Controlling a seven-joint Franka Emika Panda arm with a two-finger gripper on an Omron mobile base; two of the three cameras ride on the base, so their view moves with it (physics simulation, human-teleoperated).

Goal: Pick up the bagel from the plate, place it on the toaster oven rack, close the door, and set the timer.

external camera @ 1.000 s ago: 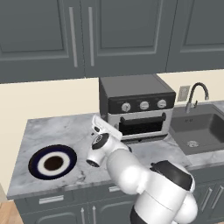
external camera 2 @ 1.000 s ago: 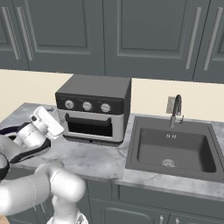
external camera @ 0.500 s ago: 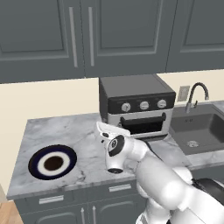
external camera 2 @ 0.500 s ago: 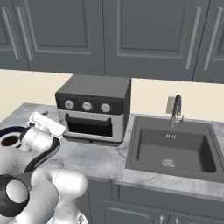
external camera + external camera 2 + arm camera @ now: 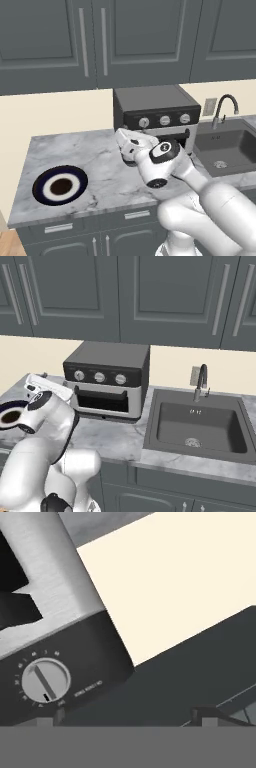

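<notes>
Left base view: marble counter (image 5: 107,167), grey cabinets (image 5: 95,42), cream wall (image 5: 60,112).

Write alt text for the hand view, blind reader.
A round silver timer dial with a dark pointer sits on the toaster oven's dark control panel, rolled sideways in frame. Cream wall beyond; small dark finger tips at the bottom edge.

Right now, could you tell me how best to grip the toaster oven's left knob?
Take the left knob by its round rim, pinching either side of the raised bar across its face and coming straight on from the front. It stands out from the front panel of the toaster oven, so a head-on pinch should probably turn it.
</notes>
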